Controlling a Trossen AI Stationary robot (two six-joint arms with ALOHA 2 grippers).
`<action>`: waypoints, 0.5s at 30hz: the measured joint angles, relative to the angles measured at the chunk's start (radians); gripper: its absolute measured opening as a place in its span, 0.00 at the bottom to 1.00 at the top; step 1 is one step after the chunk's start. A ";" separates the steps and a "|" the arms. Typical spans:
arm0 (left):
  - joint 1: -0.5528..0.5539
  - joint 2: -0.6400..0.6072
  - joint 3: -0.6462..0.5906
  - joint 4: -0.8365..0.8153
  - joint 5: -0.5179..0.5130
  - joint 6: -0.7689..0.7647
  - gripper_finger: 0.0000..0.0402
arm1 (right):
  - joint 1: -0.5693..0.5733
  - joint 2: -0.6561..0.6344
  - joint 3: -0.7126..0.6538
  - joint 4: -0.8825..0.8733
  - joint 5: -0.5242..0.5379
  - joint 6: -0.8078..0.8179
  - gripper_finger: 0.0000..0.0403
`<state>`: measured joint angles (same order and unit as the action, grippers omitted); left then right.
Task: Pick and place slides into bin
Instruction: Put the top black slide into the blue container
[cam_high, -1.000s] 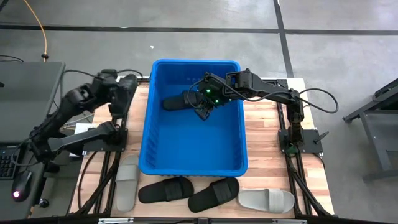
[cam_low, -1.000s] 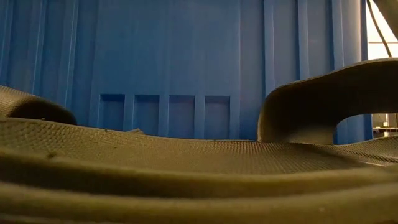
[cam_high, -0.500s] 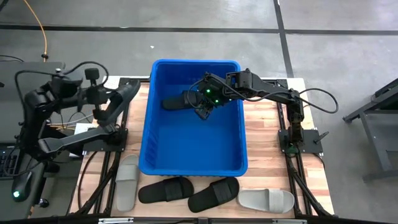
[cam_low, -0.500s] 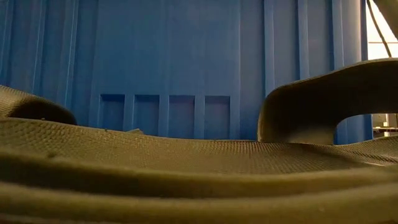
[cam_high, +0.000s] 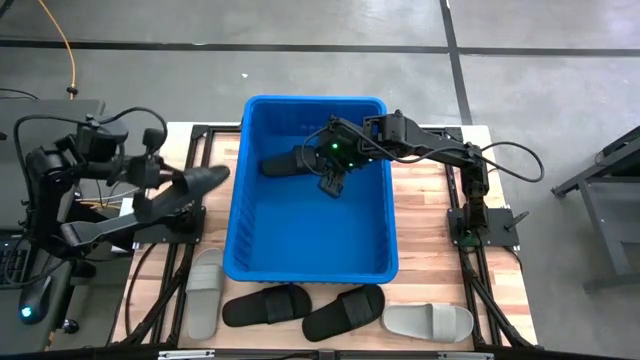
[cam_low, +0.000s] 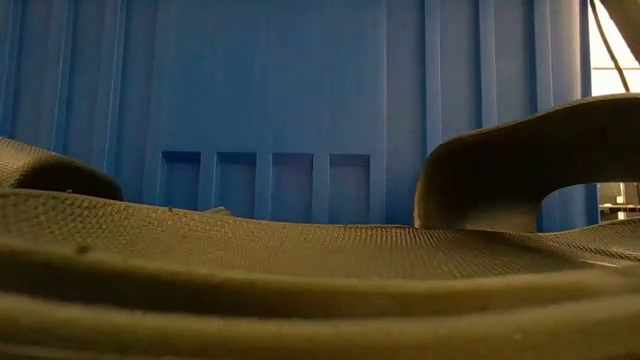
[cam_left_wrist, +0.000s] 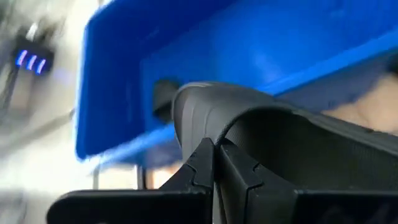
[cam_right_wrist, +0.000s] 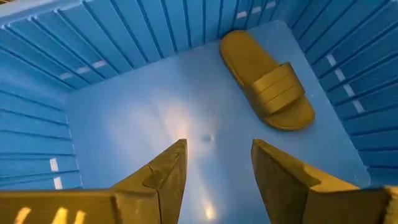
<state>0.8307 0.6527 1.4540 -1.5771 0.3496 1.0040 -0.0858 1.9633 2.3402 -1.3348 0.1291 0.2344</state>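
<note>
The big deep bright blue plastic bin (cam_high: 316, 190) with ribbed walls sits in the middle of the wooden bench (cam_high: 425, 215). One flat black rubber slide (cam_right_wrist: 267, 81) lies on the bin floor near the 12 o'clock wall. The right tool (cam_high: 330, 182) hangs inside the bin just beside that slide, with its two fingers (cam_right_wrist: 163, 177) set apart and nothing between them. The left tool (cam_left_wrist: 214, 163) is at about 9 o'clock of the bin, just outside its wall, pinched tight on the wide strap of another black rubber slide (cam_high: 190, 185), which sticks out toward the bin. Four more slides lie in a row on the bench at 6 o'clock: a light grey one (cam_high: 203, 292), two black ones (cam_high: 265, 303) (cam_high: 344, 311), and another light grey one (cam_high: 428, 321). These slides look light and bendy, not easy to break. The flat sole looks too wide and floppy to pinch well, so the raised strap is likely the best place to grab. A slide held by its strap may swing or droop.
</note>
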 joint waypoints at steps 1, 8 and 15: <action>-0.001 -0.002 0.000 0.003 0.037 0.029 0.00 | -0.003 0.000 0.000 0.014 -0.001 0.000 0.42; 0.000 -0.005 0.000 0.093 0.081 0.122 0.00 | -0.014 0.015 0.000 0.259 0.013 0.255 0.42; 0.000 0.030 0.000 0.137 0.031 0.169 0.00 | -0.017 0.026 0.000 0.502 0.204 0.421 0.42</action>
<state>0.8310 0.6827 1.4540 -1.4401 0.3810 1.1732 -0.1029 1.9893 2.3402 -0.8325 0.3336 0.6557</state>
